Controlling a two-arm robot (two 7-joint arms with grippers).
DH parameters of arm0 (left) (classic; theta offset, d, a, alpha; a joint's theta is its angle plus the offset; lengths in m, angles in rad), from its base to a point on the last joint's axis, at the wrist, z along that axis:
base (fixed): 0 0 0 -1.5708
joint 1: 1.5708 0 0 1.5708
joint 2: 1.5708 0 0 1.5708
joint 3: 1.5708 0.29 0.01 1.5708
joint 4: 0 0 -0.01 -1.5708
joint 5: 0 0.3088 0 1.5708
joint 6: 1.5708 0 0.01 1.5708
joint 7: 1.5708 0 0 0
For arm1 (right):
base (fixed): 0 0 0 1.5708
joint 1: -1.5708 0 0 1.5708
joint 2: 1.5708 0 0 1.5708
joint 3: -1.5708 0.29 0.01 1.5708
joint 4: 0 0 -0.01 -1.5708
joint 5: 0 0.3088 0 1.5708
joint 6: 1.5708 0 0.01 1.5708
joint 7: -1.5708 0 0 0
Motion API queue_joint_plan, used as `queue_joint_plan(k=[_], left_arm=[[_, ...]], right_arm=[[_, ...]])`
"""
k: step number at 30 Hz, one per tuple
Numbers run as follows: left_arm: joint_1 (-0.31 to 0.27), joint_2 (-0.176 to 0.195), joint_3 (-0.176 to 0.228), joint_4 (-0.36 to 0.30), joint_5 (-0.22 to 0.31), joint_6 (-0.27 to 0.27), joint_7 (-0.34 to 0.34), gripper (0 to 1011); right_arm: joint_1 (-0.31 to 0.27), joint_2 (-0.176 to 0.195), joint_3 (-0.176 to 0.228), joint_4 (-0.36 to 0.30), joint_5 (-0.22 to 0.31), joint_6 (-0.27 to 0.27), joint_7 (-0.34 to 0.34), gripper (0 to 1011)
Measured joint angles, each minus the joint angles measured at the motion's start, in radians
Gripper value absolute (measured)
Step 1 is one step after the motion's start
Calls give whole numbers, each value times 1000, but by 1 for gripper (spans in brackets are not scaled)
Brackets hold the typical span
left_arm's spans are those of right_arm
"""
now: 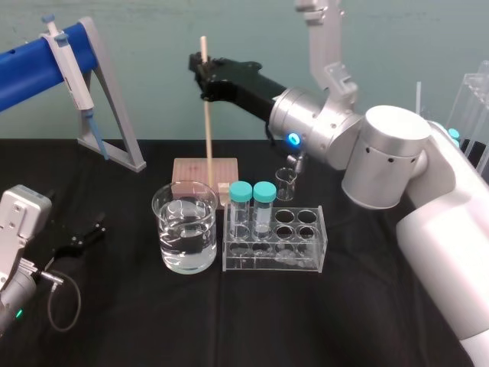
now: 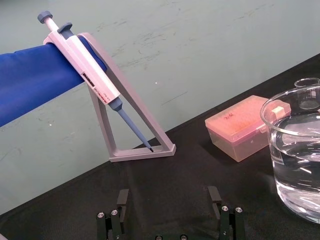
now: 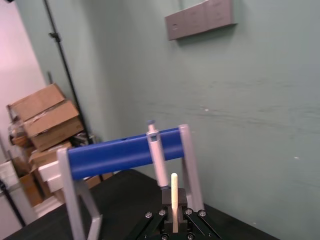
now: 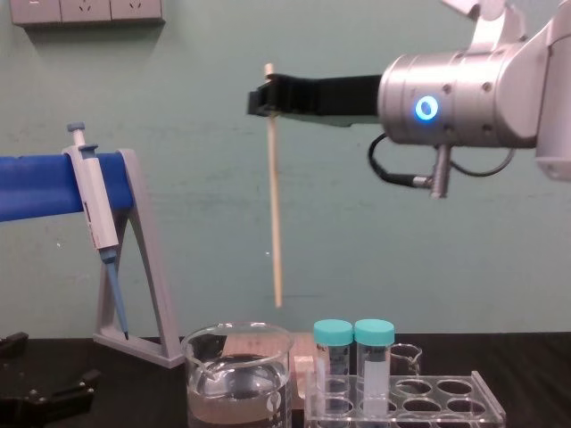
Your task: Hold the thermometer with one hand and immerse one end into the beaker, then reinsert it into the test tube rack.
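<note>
Cream thermometer (image 1: 208,122), upper end in right pincer (image 1: 202,75)

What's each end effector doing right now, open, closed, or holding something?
Left end effector: open, holding nothing.
Right end effector: closed on the thermometer, near its top.

Head: I look down on the beaker (image 1: 184,227).
Chest: low, side-on, sharing it.
Left wrist: close beside it.
Right wrist: high above it, facing the wall (image 3: 250,125).

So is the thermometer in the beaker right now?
Out. The right gripper holds the thermometer upright, its lower tip above the rim of the beaker.
</note>
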Motion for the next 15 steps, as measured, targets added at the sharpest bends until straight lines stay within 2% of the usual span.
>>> queue_joint_plan(k=[2, 6, 8, 9, 15], left_arm=[[0, 0, 0, 0, 0, 0, 0, 1004], [0, 0, 0, 0, 0, 0, 0, 1004], [0, 0, 0, 0, 0, 0, 0, 1004], [0, 0, 0, 0, 0, 0, 0, 1004], [0, 0, 0, 0, 0, 0, 0, 1004]], right_arm=[[0, 2, -23, 10, 0, -20, 22, 53], [3, 7, -43, 27, -2, -53, 53, 53], [7, 13, -63, 52, -8, -99, 91, 53], [7, 13, -63, 52, -8, -99, 91, 53], [15, 18, -94, 105, -29, -207, 153, 53]])
